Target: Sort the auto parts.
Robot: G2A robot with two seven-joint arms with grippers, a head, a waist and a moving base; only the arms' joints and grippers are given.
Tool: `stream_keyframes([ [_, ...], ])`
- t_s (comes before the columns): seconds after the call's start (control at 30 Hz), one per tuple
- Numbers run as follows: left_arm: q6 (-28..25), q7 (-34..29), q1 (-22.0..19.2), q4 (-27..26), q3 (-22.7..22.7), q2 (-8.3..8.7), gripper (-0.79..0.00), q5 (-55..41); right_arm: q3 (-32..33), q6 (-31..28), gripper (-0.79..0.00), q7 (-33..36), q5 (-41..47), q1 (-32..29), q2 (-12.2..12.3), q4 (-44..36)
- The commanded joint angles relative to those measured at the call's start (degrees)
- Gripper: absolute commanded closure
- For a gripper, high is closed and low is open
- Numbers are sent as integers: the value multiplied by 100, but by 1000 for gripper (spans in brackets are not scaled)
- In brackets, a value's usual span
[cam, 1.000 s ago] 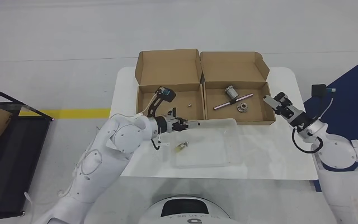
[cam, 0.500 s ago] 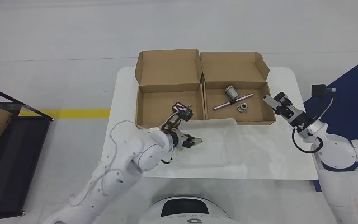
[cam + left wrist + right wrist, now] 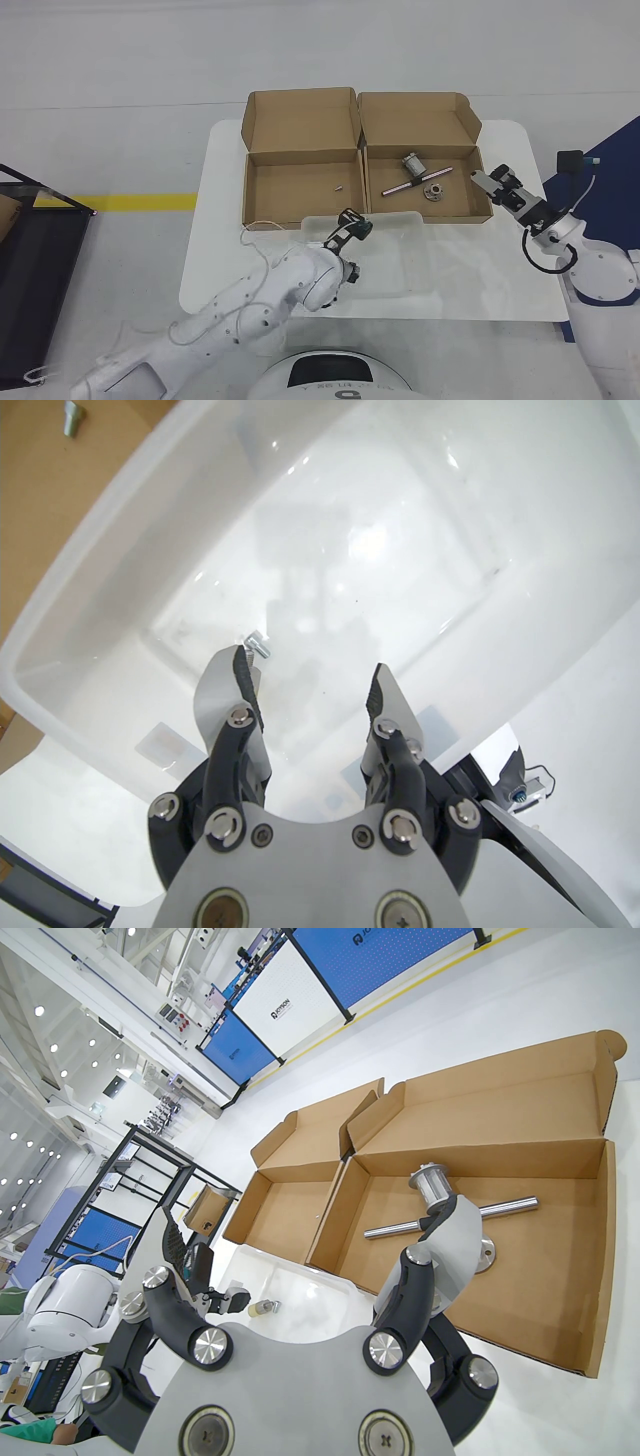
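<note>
Well, the biggest thing is the white table (image 3: 470,280), with two open cardboard boxes side by side along its far edge. The left box (image 3: 280,190) and the right box (image 3: 460,200) touch along their shared wall, and both have their lids folded back. Just in front of the boxes, on the near side, sits a shallow white plastic tray (image 3: 395,260), with its far rim close to both of them. The left arm is bent over the left end of that tray. Its left gripper (image 3: 310,660) points down into the tray with the two fingers spread apart and nothing between them. The right gripper (image 3: 492,176) hangs beside the right wall of the right box, over the right side of the table. Its fingers are also wide apart and hold nothing. Inside the right box a steel rod (image 3: 417,181) lies at a slant across the floor. A ribbed pulley (image 3: 412,162) lies just on its far side, and a round flange (image 3: 433,191) lies just on its near side. The left box has one tiny pin (image 3: 339,186) on its floor, toward the right wall. Smallest of all is the small bolt (image 3: 259,647), which lies on the tray floor near a corner. It sits right at the tip of one left finger, and I cannot tell whether the two touch.
</note>
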Motion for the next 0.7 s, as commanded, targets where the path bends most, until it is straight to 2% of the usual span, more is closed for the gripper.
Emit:
stream_keyframes([
  [0.0, 89, -80, -117, 203, 67, -86, -625, -116, 0, 0, -785, 0, 0, 0, 0, 0],
  [0.23, 149, -171, -416, 930, 216, -333, -619, -546, 0, 0, -785, 0, 0, 0, 0, 0],
  [0.33, 196, -210, -511, 1158, 303, -422, -717, -570, 0, 0, -785, 0, 0, 0, 0, 0],
  [0.67, 119, -197, -651, 1548, 317, -598, -699, -767, 0, 0, -785, 0, 0, 0, 0, 0],
])
